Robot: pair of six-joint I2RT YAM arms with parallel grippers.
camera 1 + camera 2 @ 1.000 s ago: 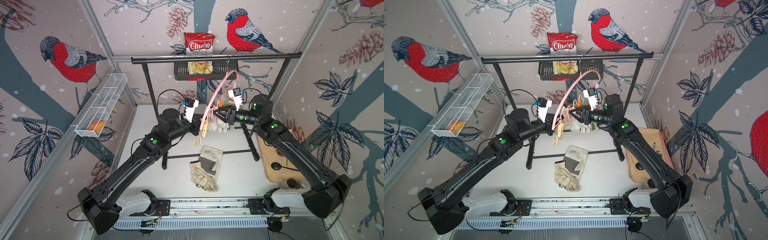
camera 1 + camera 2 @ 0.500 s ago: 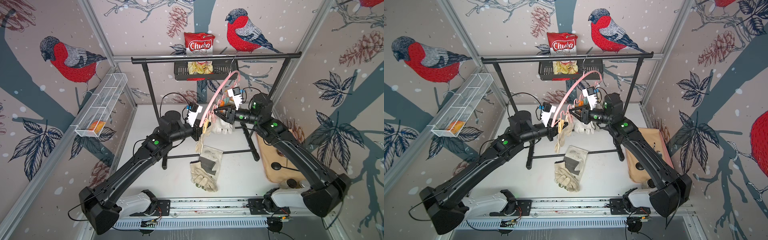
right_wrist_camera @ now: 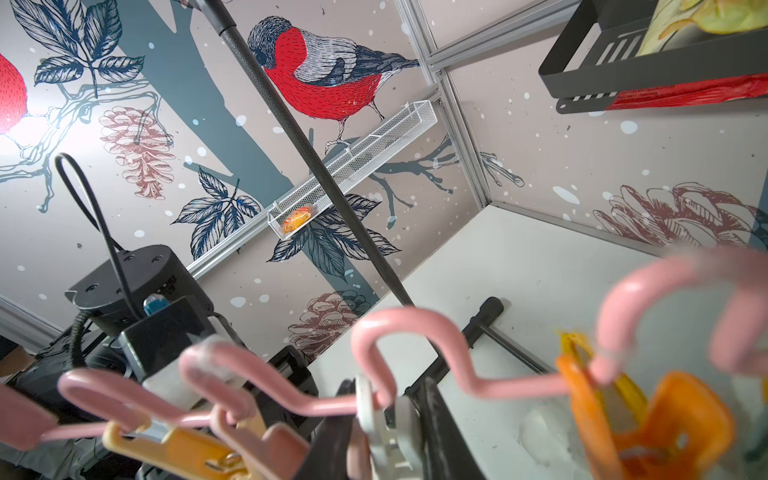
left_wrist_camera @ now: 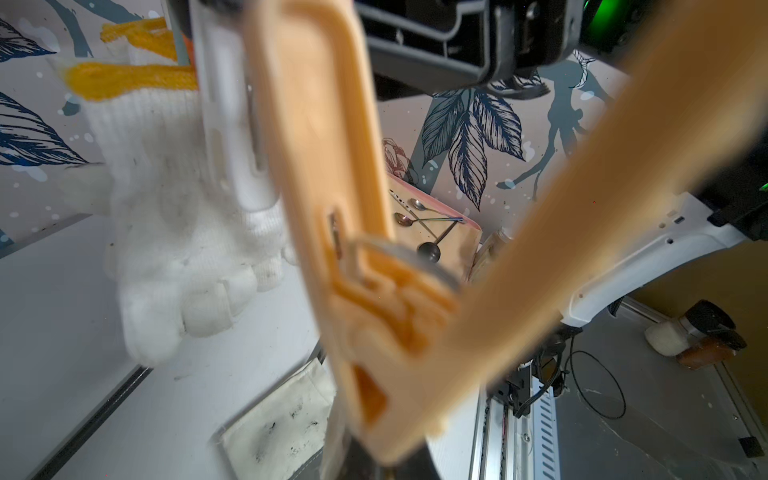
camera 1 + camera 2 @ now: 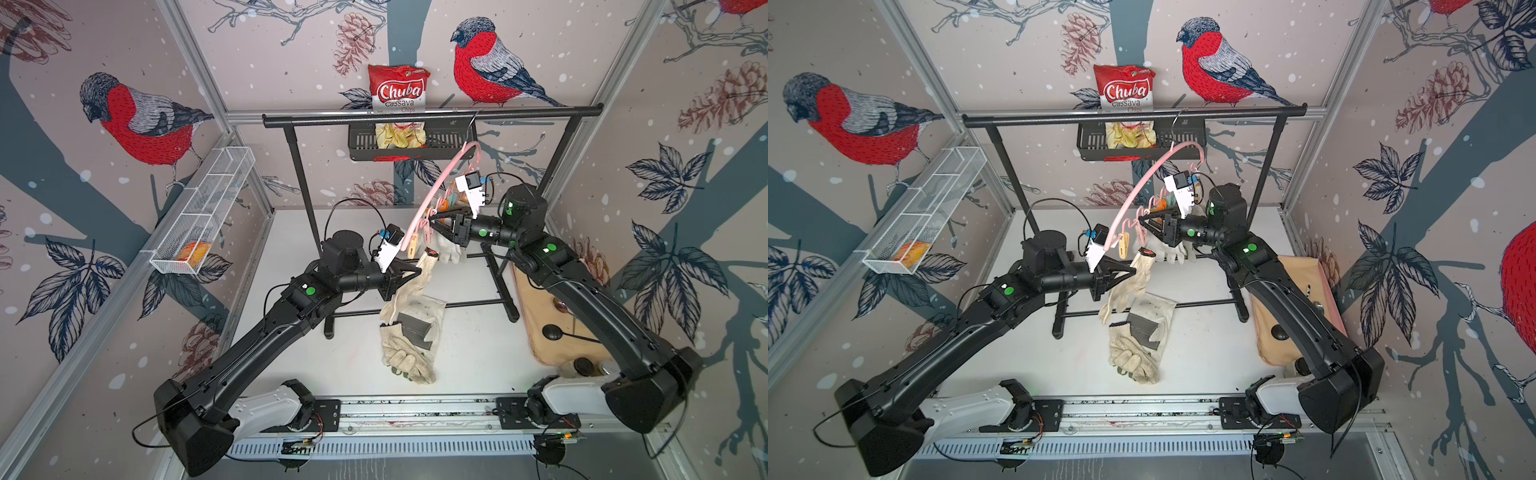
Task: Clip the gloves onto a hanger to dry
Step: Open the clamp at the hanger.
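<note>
The pink hanger [image 5: 432, 191] hangs tilted from the black rack by its metal hook. My right gripper [image 5: 432, 218] is at its row of clothespins. In the right wrist view its fingers [image 3: 440, 436] press both sides of a white clothespin [image 3: 382, 419]. My left gripper [image 5: 417, 272] is shut on an off-white knit glove [image 5: 409, 286] near its cuff; the glove dangles just below the hanger's lower end. A knit glove with a yellow cuff [image 4: 178, 232] is clipped to the hanger. A canvas glove [image 5: 424, 316] and a further knit glove [image 5: 405, 359] lie on the table.
The black garment rack [image 5: 432, 117] spans the back, and its foot bars [image 5: 478, 305] rest on the table. A black basket with a chips bag [image 5: 399, 93] hangs on the back wall. A white wire basket [image 5: 208, 208] is on the left wall. A beige tray with spoons [image 5: 552, 332] lies at the right.
My left gripper has dropped a little and shifted toward the front with the knit glove, away from the hanger's end. The right gripper's fingers have narrowed onto the white clothespin.
</note>
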